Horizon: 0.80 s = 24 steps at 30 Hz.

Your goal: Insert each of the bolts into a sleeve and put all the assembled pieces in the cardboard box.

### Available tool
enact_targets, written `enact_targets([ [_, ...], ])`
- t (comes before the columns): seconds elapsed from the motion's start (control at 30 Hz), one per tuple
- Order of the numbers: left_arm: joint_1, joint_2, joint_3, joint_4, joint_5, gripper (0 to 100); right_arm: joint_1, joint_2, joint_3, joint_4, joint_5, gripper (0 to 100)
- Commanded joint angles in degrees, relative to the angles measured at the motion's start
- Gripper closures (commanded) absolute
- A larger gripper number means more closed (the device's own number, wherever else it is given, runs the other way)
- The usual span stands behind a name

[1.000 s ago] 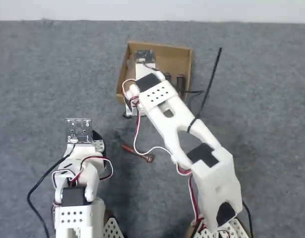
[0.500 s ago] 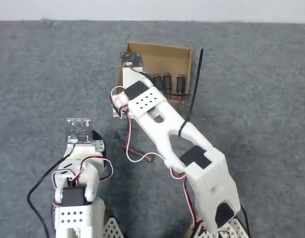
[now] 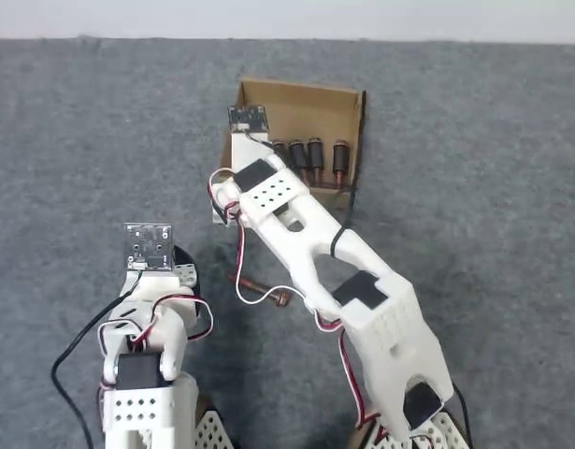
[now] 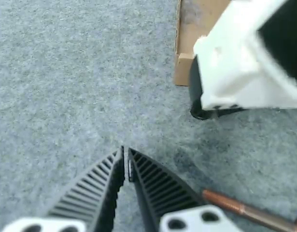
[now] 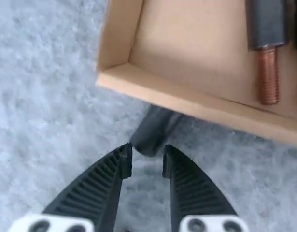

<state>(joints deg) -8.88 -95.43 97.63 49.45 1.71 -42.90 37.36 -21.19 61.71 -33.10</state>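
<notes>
Lying on carpet, slim copper bolt

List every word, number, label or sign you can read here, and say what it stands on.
No text can be read.
The cardboard box and the bolt on the carpet show no print.
The circuit boards atop the arms may carry tiny markings, but they are too small to read.

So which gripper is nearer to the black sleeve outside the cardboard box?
Right. The right gripper is open at the sleeve, beside the box; the left gripper is farther away, beside the loose bolt.
</notes>
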Motion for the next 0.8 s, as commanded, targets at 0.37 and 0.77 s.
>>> enact_targets([
  [0.37,-0.4,-0.7,-0.7,-1.8,0.1,98,1.1,4.4,-6.2,-5.9,-8.9,91.8],
  [0.77,-0.4,-0.7,-0.7,-1.8,0.1,98,3.7,2.9,-6.2,-0.1,-10.7,99.3],
])
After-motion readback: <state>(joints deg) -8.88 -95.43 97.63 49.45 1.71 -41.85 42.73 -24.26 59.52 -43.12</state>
